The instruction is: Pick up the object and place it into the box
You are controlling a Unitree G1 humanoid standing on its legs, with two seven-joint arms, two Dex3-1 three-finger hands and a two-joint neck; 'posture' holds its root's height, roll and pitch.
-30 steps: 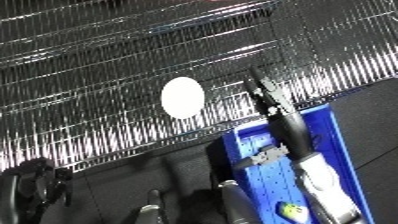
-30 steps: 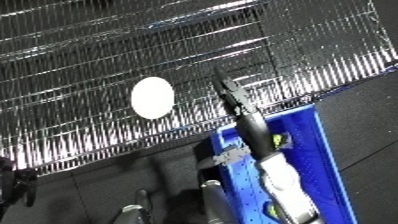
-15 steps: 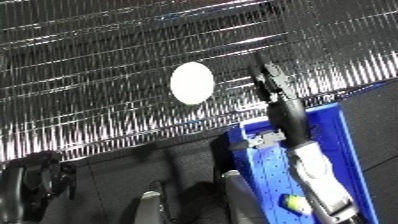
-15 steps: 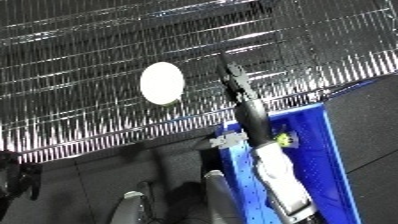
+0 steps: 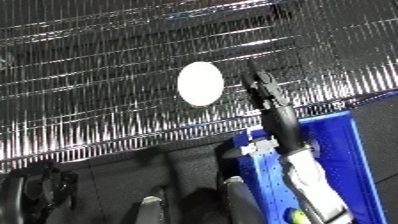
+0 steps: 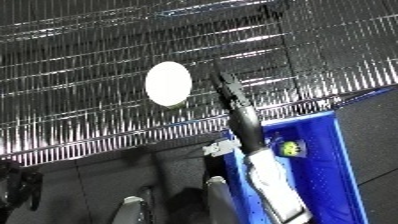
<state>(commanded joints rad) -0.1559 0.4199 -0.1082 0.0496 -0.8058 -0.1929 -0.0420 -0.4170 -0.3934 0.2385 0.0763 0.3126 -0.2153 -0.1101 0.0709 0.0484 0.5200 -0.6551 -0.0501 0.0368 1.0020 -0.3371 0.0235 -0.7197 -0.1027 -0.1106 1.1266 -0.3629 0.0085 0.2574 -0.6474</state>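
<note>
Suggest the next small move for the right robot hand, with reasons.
Probably ease the right robot hand leftward toward the white object. Its fingers look extended beside the object with a gap between, nothing is held, and the blue bin waits below.

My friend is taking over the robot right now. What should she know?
Right hand: reaching out over the wire shelf, just right of the white object, not touching it; whether its fingers are open is unclear.
Left hand: in view at the lower left.
White object: lying on the shelf.
Blue bin: lower right, under the right forearm; something small and yellow-green lies inside.
Done: nothing picked up yet.
Left: grasp the white object, carry it to the bin, drop it in.
</note>
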